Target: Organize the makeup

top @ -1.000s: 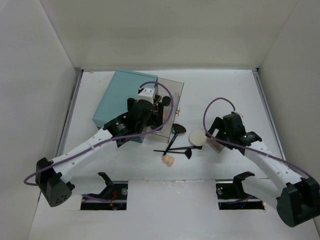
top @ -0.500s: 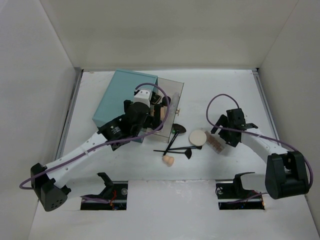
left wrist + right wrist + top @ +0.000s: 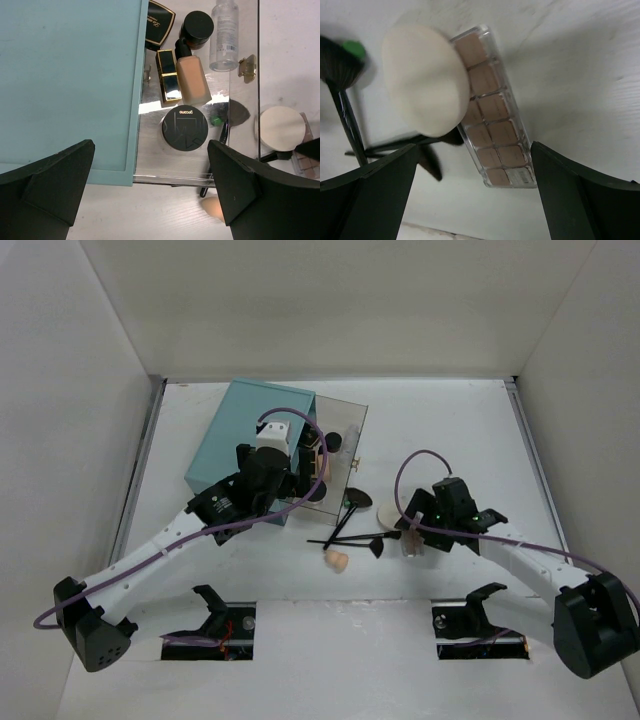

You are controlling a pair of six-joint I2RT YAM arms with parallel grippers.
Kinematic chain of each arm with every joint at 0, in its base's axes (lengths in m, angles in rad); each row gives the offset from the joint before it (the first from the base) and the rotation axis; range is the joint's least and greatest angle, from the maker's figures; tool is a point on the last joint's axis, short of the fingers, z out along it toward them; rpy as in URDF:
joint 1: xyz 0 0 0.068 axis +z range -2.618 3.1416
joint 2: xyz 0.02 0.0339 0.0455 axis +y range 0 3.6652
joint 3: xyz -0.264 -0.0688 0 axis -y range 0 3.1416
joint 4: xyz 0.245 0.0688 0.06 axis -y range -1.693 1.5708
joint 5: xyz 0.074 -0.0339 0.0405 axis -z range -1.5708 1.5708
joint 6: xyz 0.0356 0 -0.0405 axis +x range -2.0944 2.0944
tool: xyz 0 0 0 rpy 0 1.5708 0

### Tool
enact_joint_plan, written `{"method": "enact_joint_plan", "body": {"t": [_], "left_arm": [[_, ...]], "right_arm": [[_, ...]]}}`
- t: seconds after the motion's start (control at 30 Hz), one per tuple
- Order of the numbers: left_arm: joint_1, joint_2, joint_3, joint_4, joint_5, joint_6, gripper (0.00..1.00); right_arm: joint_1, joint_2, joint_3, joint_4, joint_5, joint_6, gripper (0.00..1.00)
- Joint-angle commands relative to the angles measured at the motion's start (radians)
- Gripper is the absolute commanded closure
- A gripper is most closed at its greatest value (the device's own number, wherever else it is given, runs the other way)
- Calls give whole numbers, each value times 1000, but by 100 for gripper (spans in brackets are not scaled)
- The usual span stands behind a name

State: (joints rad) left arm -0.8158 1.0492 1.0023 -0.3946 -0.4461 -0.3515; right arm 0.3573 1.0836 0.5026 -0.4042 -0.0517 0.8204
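Note:
A clear tray (image 3: 195, 178) beside the teal box (image 3: 65, 75) holds a black round compact (image 3: 184, 128), a beige bottle (image 3: 191, 75), a gold lipstick (image 3: 168, 75), a black jar (image 3: 196, 26), a clear tube (image 3: 224, 32) and a second black compact (image 3: 159, 24). My left gripper (image 3: 150, 200) is open and empty above the tray's near edge (image 3: 300, 472). My right gripper (image 3: 475, 200) is open, with the near end of the pinkish palette (image 3: 495, 110) lying between its fingers, ungripped. The round white puff (image 3: 425, 80) overlaps the palette. Black-handled brushes (image 3: 350, 525) and the peach sponge (image 3: 337, 560) lie on the table.
The teal box (image 3: 245, 435) stands at the back left, with the clear tray (image 3: 348, 420) against its right side. A small gold clip (image 3: 246, 67) sits at the tray's right wall. White walls enclose the table (image 3: 460, 430).
My right gripper has swung left and nearer, and now stands over the palette. My left gripper has drawn back slightly left over the tray's near edge.

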Motion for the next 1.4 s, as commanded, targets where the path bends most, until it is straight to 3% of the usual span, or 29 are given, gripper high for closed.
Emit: {"method": "enact_joint_plan", "body": {"t": [0.0,0.4,0.67,1.07,1.27,1.37], "left_arm": [[7,-35,-10,2,-22,-14,0],[10,-38,-19,2,-22,-15,0],[14,-51,-21,2,-37,-17,0],[27,-84,-5,2,-62,-7,0],[37,-83,7,2,-69,2,0],[45,-74,12,2,-69,5,0]], "right_arm": [[91,-37,-7,31,-22,57,0],[228,-18,111,-260,308,54,0],[357,102,157,-242,329,95,6],[371,237,229,-265,349,97,18],[392,265,198,-237,302,134,14],[392,308,194,-220,300,146,20]]}}
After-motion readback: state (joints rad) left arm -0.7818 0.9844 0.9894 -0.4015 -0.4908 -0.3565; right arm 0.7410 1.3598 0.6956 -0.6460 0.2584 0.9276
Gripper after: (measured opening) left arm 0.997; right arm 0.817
